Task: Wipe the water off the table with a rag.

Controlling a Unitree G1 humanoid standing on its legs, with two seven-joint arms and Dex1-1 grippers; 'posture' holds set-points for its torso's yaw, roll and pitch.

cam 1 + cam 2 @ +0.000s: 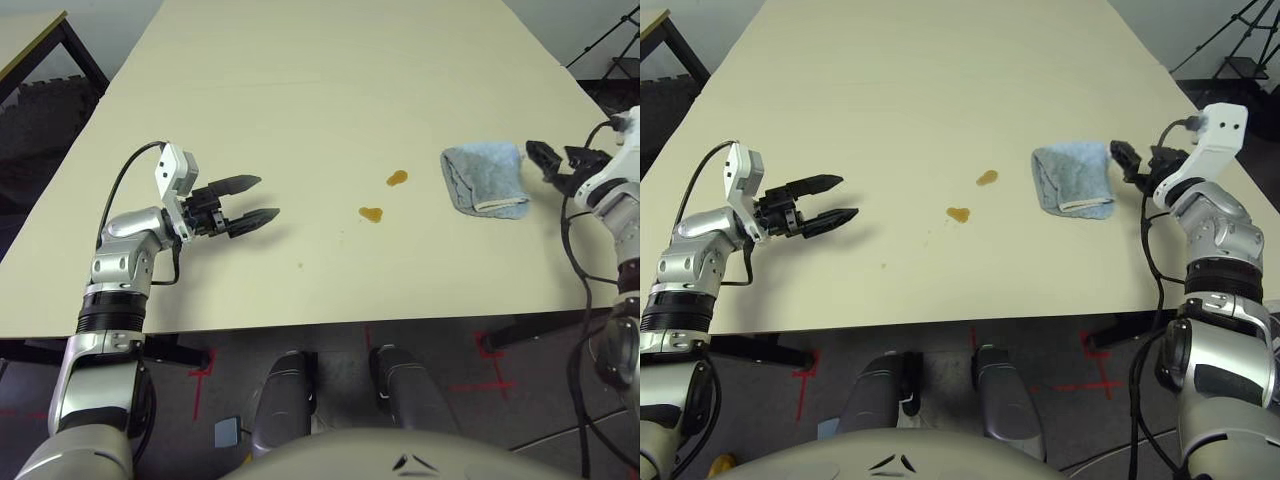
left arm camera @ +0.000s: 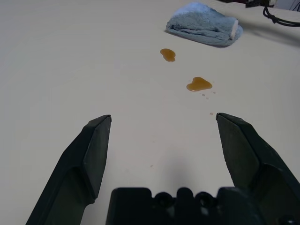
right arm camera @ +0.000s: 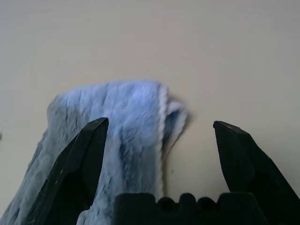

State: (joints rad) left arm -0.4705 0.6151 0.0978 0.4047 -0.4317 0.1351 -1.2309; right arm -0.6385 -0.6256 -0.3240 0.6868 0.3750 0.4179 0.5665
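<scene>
Right wrist view: right gripper [image 3: 159, 126] gapes beside rag [image 3: 112, 140].

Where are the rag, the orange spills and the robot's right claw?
rag [image 1: 485, 178], left eye view, middle of the folded cloth
spills [image 1: 371, 214], left eye view, centre of the nearer blob
right gripper [image 3: 159, 154], right wrist view, midway between its open fingertips

The rag [image 1: 1074, 179] lay on the table [image 1: 940, 90] just beside the right gripper [image 1: 1124, 160], on its inner side, its near end between the spread fingers. The water [image 1: 958, 214] sat in two blobs between the rag and the left gripper [image 1: 835, 199], well apart from that claw, ahead of its open fingertips.
</scene>
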